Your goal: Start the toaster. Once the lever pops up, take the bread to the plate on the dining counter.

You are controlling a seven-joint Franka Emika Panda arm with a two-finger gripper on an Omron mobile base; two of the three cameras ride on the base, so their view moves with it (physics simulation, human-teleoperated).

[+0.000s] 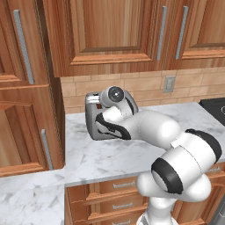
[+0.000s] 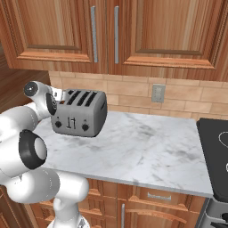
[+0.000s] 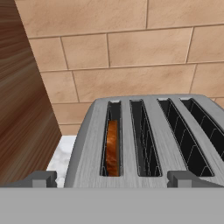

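The grey four-slot toaster (image 2: 81, 115) stands at the left end of the marble worktop, against the tiled wall. A brown slice of bread (image 3: 112, 149) sits deep in its leftmost slot; the other slots (image 3: 144, 135) look empty. My gripper (image 3: 113, 179) hovers just above the toaster's top (image 3: 151, 144), over its front edge. It is open, with one fingertip (image 3: 42, 178) left of the bread slot and the other (image 3: 183, 178) well to the right. In the left base view my forearm covers most of the toaster (image 1: 91, 115). The plate and the dining counter are out of view.
A tall wooden cabinet side (image 1: 52, 110) stands close to the toaster's left. Upper cabinets (image 2: 133, 31) hang overhead. A wall outlet (image 2: 157, 93) is on the tiles and a black stove (image 2: 216, 142) lies at the right. Bare marble worktop (image 2: 147, 142) spreads between toaster and stove.
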